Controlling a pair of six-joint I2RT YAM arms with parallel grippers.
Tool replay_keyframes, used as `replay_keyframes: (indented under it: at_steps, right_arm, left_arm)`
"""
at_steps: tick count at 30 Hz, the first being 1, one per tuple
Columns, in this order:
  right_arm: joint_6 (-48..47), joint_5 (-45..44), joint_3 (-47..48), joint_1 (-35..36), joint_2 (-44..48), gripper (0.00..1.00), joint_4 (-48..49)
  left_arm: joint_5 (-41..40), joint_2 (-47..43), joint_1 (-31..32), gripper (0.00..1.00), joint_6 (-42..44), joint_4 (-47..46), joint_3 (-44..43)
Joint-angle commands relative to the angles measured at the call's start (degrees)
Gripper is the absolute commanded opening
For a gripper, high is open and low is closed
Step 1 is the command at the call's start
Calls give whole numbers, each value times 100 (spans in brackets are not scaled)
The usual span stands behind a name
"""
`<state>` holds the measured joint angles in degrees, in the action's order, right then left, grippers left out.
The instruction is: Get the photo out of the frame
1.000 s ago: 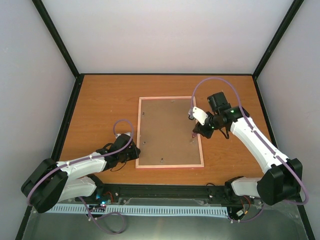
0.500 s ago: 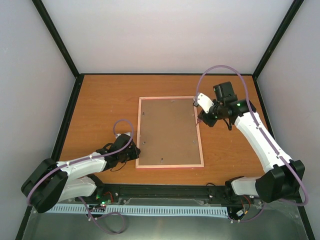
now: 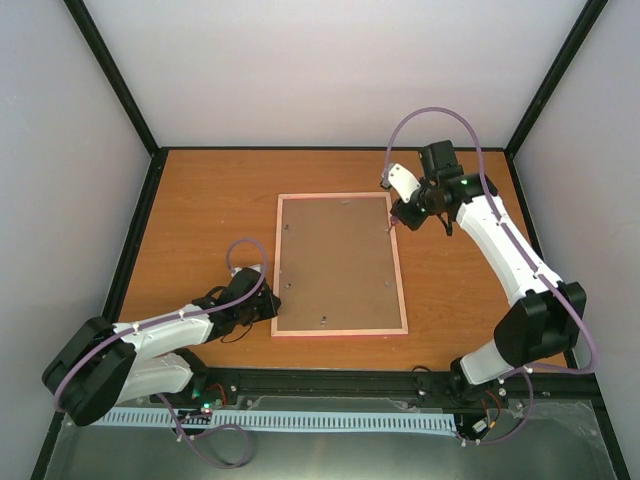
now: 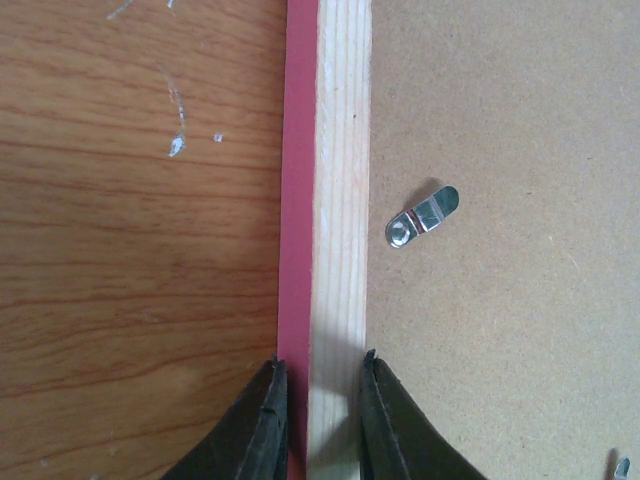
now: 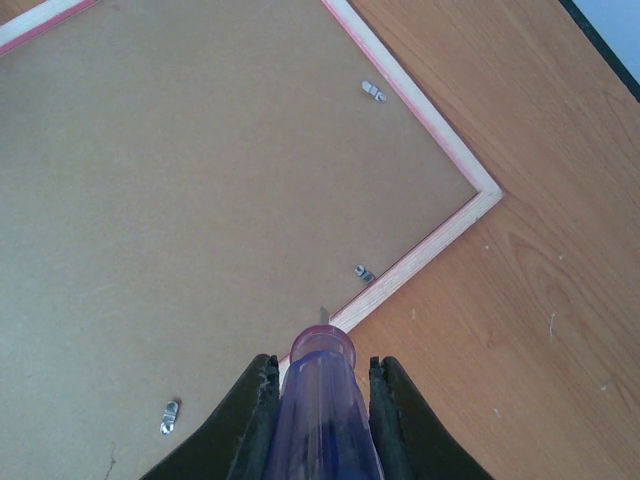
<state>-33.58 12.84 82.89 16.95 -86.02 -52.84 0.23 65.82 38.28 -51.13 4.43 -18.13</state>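
Frame (image 3: 340,332) face-down mid-table, board (image 3: 335,265) on, photo hidden beneath | left gripper (image 4: 318,365) pinching frame's left rail | right gripper (image 5: 322,365) clamped on screwdriver (image 5: 322,400) over far-right edge | board not yet lifted; early stage

A wooden table (image 3: 205,200) with an orange-brown, grained top fills the floor of a small enclosure. Three plain, pale grey-white walls close it in: a back wall (image 3: 330,70) on the far side, a left wall (image 3: 50,200) and a right wall (image 3: 595,200). A black corner post (image 3: 112,75) slants up from the table's far left corner, and a second post (image 3: 555,75) from its far right. Black edging (image 3: 128,240) runs along the table's left side. At the near edge sits a black rail (image 3: 330,381), then a white slotted strip (image 3: 320,421) and a grey metal ledge (image 3: 350,455). Close up, the wood shows small pale scuffs (image 4: 176,146). The light is soft and even, with only faint shadows.
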Motion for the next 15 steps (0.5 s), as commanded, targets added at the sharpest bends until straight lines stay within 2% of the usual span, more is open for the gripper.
replay_keyframes:
  at_steps: [1,15]
  right_arm:
    - [43,56,272,-61,-193,3,129]
    - [103,380,421,-282,-773,3,204]
  left_arm:
    - [-84,107,-5,1,-142,130,161]
    - [-93,147,-5,1,-126,129,141]
